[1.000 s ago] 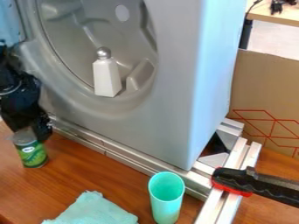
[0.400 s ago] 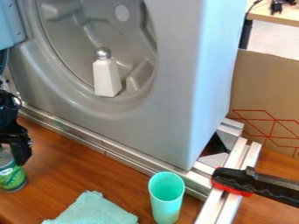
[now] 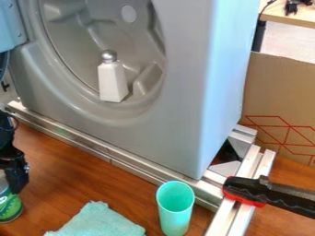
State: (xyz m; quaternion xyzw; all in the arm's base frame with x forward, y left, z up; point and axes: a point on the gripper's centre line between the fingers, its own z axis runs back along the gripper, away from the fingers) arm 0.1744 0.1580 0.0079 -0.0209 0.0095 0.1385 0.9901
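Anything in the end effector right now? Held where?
Yes, looks like the green can, at the left edge. The end effector has it by the upper part, near the top; the printed lower part sits below the grip.

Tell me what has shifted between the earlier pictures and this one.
The green can and the gripper beside its top have moved together toward the view's left edge and down toward its bottom. I can't tell any change of grip. The white bottle, turquoise cup and cloth stayed put.
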